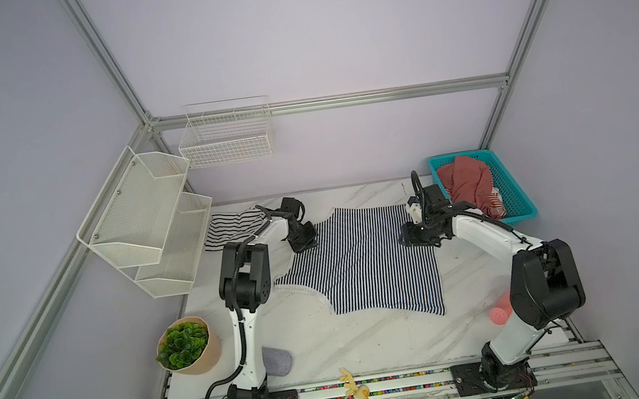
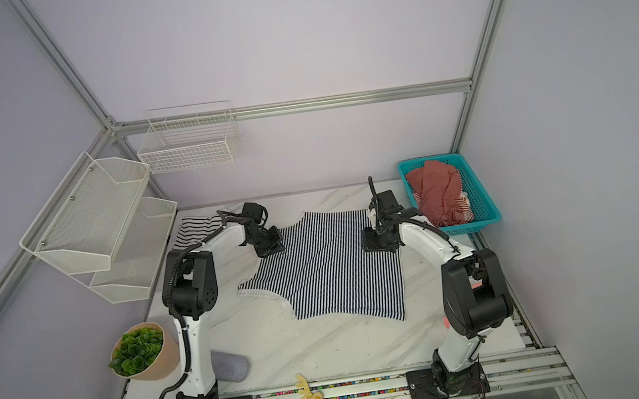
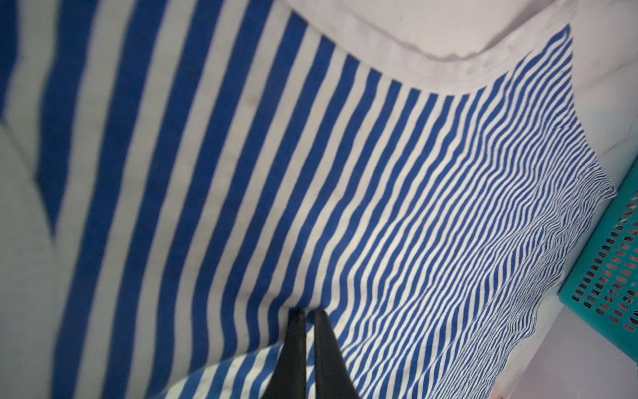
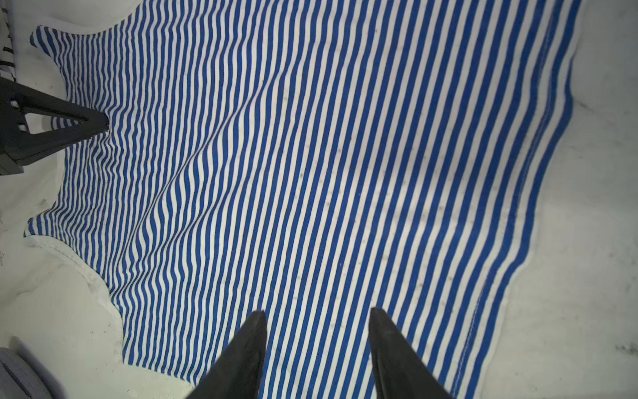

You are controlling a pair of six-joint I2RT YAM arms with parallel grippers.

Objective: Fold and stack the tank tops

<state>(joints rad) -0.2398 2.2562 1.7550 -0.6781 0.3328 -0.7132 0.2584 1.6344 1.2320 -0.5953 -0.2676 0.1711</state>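
Nearest, along the front rail, lies a small yellow toy (image 1: 352, 385). Just past it on the table (image 1: 370, 344) are a grey pad (image 1: 278, 361), a potted plant (image 1: 186, 346) and a pink object (image 1: 500, 311), half hidden by the right arm.

Mid-table, the navy tank top (image 1: 360, 266) is spread nearly flat, not yet folded, with a long ripple across it in the right wrist view. The left pincer (image 3: 308, 312) is clenched on its far-left edge by the white trim, and the cloth puckers toward the tips. The right pincer (image 4: 317, 316) stands released, its 2 jaws apart over the cloth near the far-right hem.

Behind the left arm, the black-striped white tank top (image 1: 233, 224) lies crumpled at the table's back edge, beside the mesh shelves (image 1: 135, 216). At the back right, a teal basket (image 1: 510, 179) holds red cloth (image 1: 466, 181).

Risks, as I judge them:
- With only 1 side gripped, a lift would likely drag the top askew and deepen the ripple.
- The left pinch looks shallow. It may hold just 1 layer or slip off the trim.
- The right arm sits close to the basket and could nudge it.

No brand, label or writing is readable in any view.
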